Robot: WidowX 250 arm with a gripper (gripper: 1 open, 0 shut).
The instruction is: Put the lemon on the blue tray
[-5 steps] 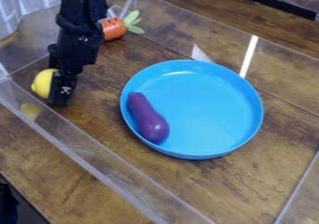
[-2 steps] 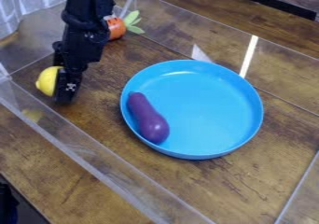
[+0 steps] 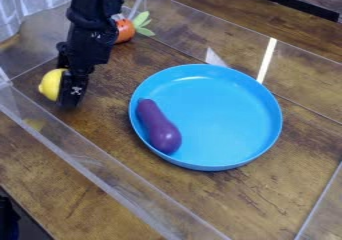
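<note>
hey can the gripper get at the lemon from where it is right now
Probably yes. The gripper is down at the lemon, right beside it, and nothing lies between them. Whether its fingers are around the lemon or only next to it cannot be told from this view.

gripper (image 3: 66,89) low beside lemon (image 3: 51,82) — touching | eggplant (image 3: 159,125) on blue tray (image 3: 241,114)

arm — reaching steeply down from top left | tool (image 3: 67,90) — low, jaws parted
</note>
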